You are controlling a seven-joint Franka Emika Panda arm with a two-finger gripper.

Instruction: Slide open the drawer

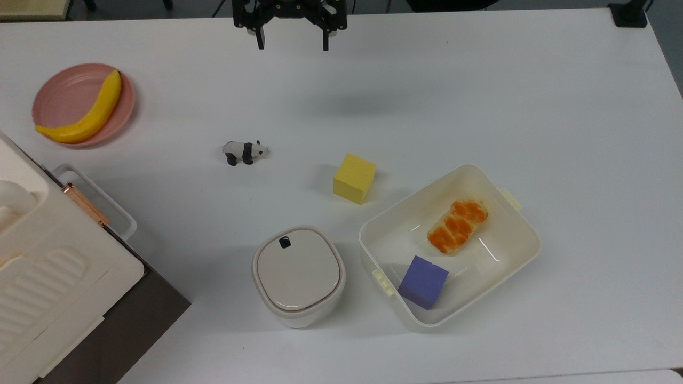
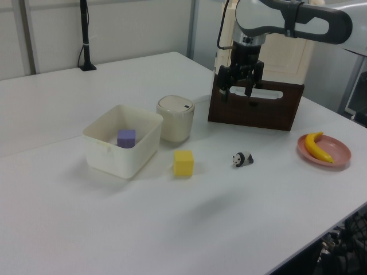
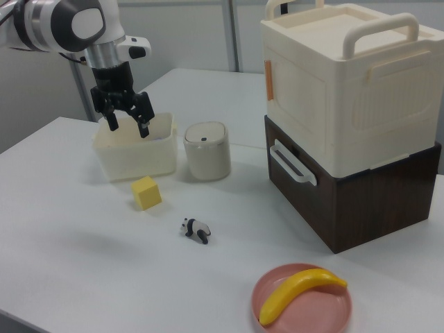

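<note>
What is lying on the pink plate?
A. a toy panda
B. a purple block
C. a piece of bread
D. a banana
D. The yellow banana lies on the pink plate, while the toy panda stands on the bare table, and the purple block and the bread sit inside the white tub.
</note>
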